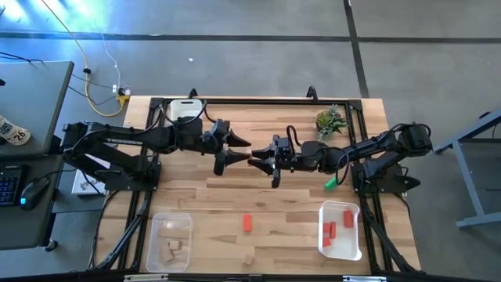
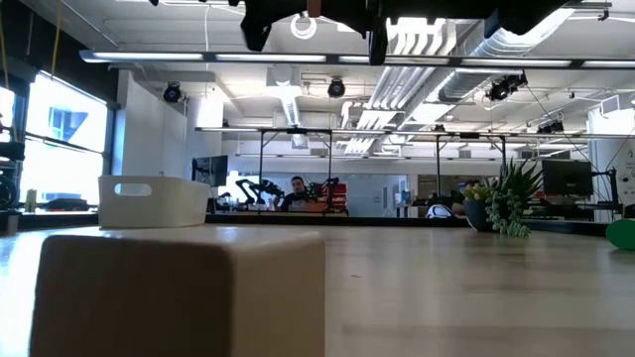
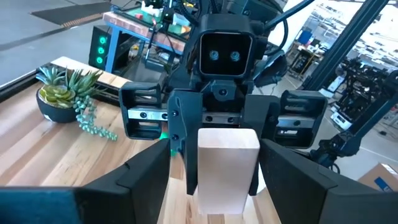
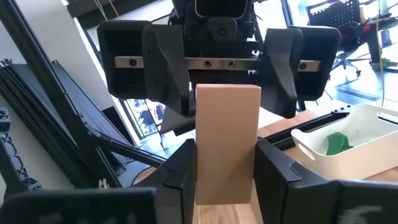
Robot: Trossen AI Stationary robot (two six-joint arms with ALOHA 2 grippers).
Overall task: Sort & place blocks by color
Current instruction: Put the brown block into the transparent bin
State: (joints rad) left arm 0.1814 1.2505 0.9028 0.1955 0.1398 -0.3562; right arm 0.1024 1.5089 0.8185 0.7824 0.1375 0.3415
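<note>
My two grippers meet tip to tip high above the table's middle. My right gripper [image 1: 262, 160] is shut on a plain tan block [image 4: 227, 143], which also shows in the left wrist view [image 3: 227, 168]. My left gripper [image 1: 232, 153] is open; its fingers [image 3: 146, 180] stand wide on either side of the block's end and of the right gripper's fingers. On the table lie a red block [image 1: 247, 223], a tan block [image 1: 248, 258] near the front edge and a green block [image 1: 331, 183] by the right arm. My right gripper pinches the tan block by two opposite long sides [image 4: 202, 174] between its two fingers [image 4: 180, 180]. The fingers come level from the table's right and lie along the block. The block is lifted clear of the table, and its free end [image 4: 227, 93] sticks out toward my left gripper.
A clear tray [image 1: 153, 235] at the front left holds tan blocks. A white tray [image 1: 357, 244] at the front right holds red blocks. A white bin [image 1: 185, 110] at the far left holds a green block [image 4: 336, 143]. A small potted plant [image 1: 330, 121] stands at the far right.
</note>
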